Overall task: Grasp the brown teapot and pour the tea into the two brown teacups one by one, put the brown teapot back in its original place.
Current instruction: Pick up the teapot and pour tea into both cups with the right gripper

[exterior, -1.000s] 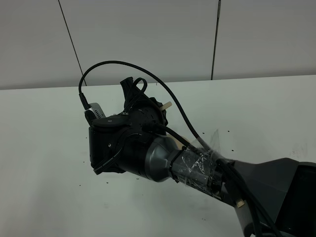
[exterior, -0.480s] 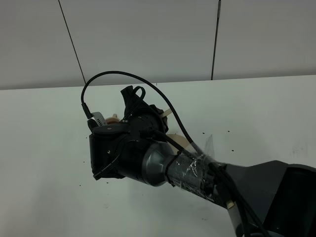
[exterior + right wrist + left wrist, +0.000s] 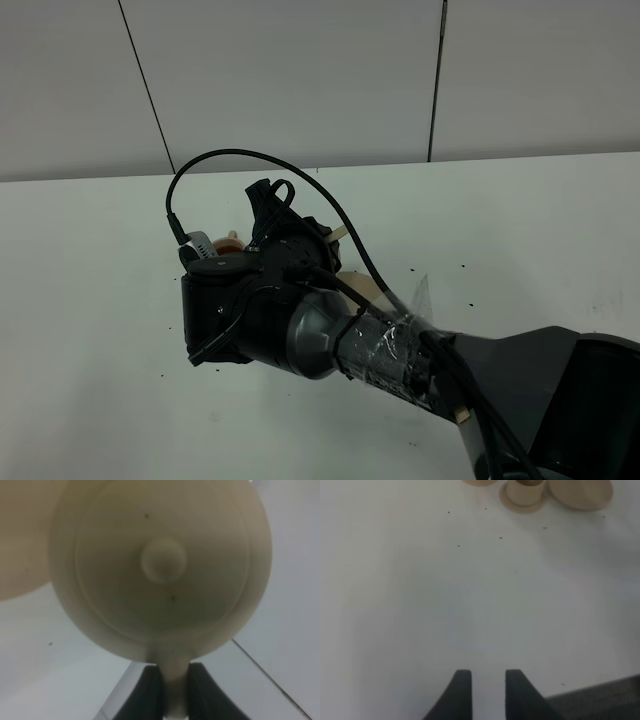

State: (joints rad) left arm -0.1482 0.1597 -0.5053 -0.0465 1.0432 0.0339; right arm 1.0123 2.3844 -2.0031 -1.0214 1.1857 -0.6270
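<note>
The brown teapot [image 3: 160, 565] fills the right wrist view from above, lid knob in the middle. Its straight handle [image 3: 172, 680] sits between the fingers of my right gripper [image 3: 172, 692], which is shut on it. In the high view my right arm's wrist [image 3: 250, 310] covers the pot, leaving only a beige sliver [image 3: 232, 240]. My left gripper [image 3: 487, 695] hovers low over bare table, open a little and empty. Far ahead of it stand one brown teacup [image 3: 524, 491] on its small saucer and the wide saucer [image 3: 580, 492], the original place, with nothing on it. The rim of a second small saucer [image 3: 480, 481] shows, cut off by the frame.
White table [image 3: 90, 300] with scattered dark specks, grey wall panels behind. A black cable [image 3: 250, 160] loops above the right wrist. A dark grey surface [image 3: 600, 700] enters the left wrist view at one corner. A beige patch [image 3: 20, 540] lies beside the teapot; what it is I cannot tell.
The right wrist has shifted slightly down and left in the high view, uncovering a beige sliver at its far side. The grip on the handle is unchanged.
</note>
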